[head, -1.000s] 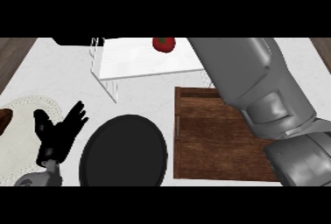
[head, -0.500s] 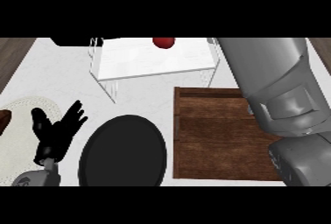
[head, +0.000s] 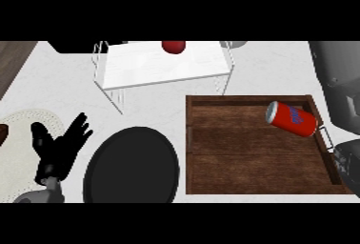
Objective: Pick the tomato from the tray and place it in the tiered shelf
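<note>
The red tomato rests on the white top of the tiered wire shelf, at its far edge, with nothing touching it. The brown wooden tray lies in front of the shelf, to the right. Only the grey forearm of my right arm shows, along the right edge beside the tray; its hand is out of the picture. My left hand rests open at the lower left, fingers up, far from both the shelf and the tray.
A red can lies on its side in the tray's far right corner. A black plate sits between my left hand and the tray. A pale round mat lies at the left edge.
My right forearm has pulled away to the right, off the tray, uncovering the red can. The tomato stays on the shelf top. My left hand has not moved.
</note>
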